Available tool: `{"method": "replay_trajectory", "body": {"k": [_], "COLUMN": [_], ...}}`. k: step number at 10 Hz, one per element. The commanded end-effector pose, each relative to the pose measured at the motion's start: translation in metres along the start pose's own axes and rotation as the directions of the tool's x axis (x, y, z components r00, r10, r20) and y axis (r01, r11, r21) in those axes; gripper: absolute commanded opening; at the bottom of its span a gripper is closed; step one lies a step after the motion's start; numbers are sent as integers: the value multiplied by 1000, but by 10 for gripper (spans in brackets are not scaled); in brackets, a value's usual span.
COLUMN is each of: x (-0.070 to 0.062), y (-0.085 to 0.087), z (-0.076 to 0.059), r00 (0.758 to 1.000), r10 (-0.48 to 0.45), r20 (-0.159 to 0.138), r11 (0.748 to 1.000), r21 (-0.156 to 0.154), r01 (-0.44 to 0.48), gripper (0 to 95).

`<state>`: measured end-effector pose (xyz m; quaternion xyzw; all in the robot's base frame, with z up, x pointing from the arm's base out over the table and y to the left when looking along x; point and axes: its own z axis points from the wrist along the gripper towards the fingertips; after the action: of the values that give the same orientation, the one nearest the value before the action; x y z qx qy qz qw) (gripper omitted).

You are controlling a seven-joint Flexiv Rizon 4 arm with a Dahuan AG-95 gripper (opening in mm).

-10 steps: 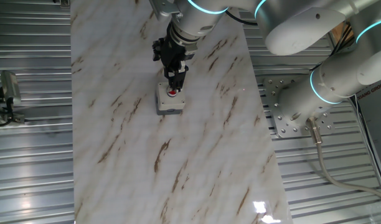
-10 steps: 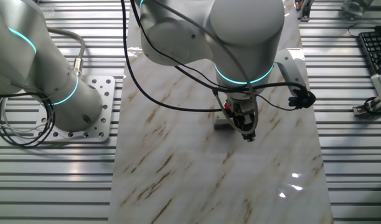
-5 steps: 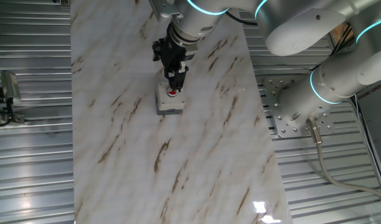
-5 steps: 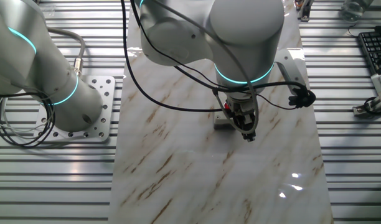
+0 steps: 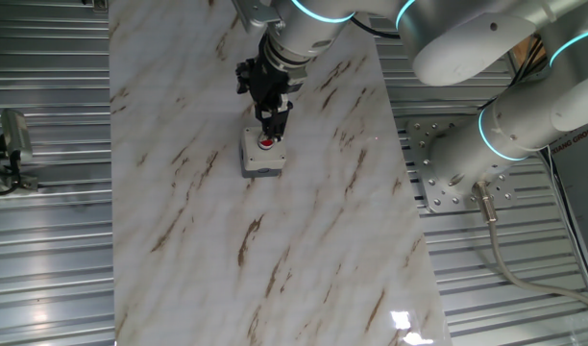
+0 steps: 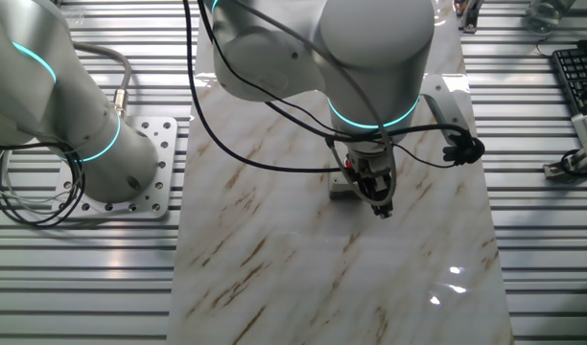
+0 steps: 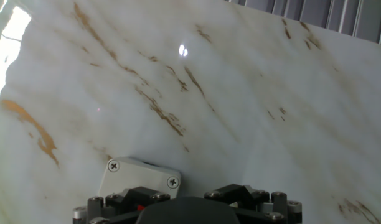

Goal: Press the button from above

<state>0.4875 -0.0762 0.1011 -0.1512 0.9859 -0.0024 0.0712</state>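
Observation:
The red button (image 5: 266,143) sits in the top of a small light-grey square box (image 5: 259,160) on the marble tabletop. My gripper (image 5: 273,126) points down a little to one side of the button, its tips close to the red cap in the image; I cannot tell how high above it they are or whether they touch it. In the other fixed view the box (image 6: 341,188) is mostly hidden behind the gripper (image 6: 381,205). In the hand view the box (image 7: 138,176) shows at the bottom edge, with a sliver of the red button (image 7: 140,207) beside the dark gripper body. The hand view shows the fingers apart, with a gap between them.
The marble slab (image 5: 304,221) lies on a ribbed metal table. The arm's base plate (image 5: 448,163) is beside the slab. A keyboard (image 6: 576,77) and a small clamp device (image 5: 11,144) stand off the slab at the sides.

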Motion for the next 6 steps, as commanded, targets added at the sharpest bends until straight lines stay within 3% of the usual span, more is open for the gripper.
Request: {"method": "replay_trajectory", "body": {"k": [1, 6], "x": [-1, -1], "y": [0, 0], "z": [1, 1], "r00": [1000, 1000], "r10": [1, 3], "r20": [-1, 5], "r11": [1000, 1000], "r21": [2, 3], "r01": [-1, -3], "gripper": [950, 950]}}
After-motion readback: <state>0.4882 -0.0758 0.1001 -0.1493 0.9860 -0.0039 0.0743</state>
